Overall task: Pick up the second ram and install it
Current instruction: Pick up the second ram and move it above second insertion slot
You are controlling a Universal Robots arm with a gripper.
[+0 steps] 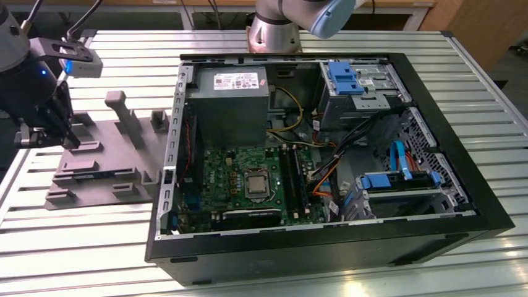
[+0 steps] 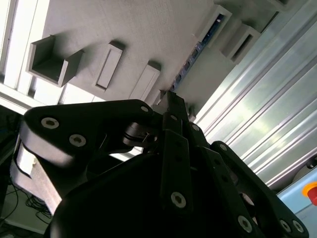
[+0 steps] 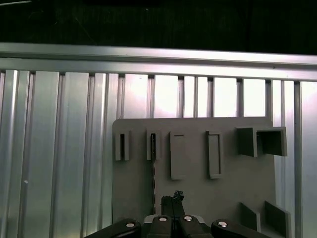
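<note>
Over the grey tray [image 1: 107, 167] at the exterior view's left, your gripper [image 3: 173, 199] hangs closed, with nothing in its grasp. Just beside it in the first wrist view, the second ram [image 3: 153, 168] stands on edge in 1 narrow slot of the tray, not yet lifted (a thin dark line here, a blue-green strip in the second wrist view). That slot looks meant to keep the stick upright, so its top edge is offered to a pinch from above. Farther off across the slatted table [image 1: 74, 247], the computer case [image 1: 330, 260] lies on its side with the panel off. This turns the motherboard's long black slots [image 1: 295, 179] upward, which would suit a straight push down. You cannot tell from here whether any of them is filled.
</note>
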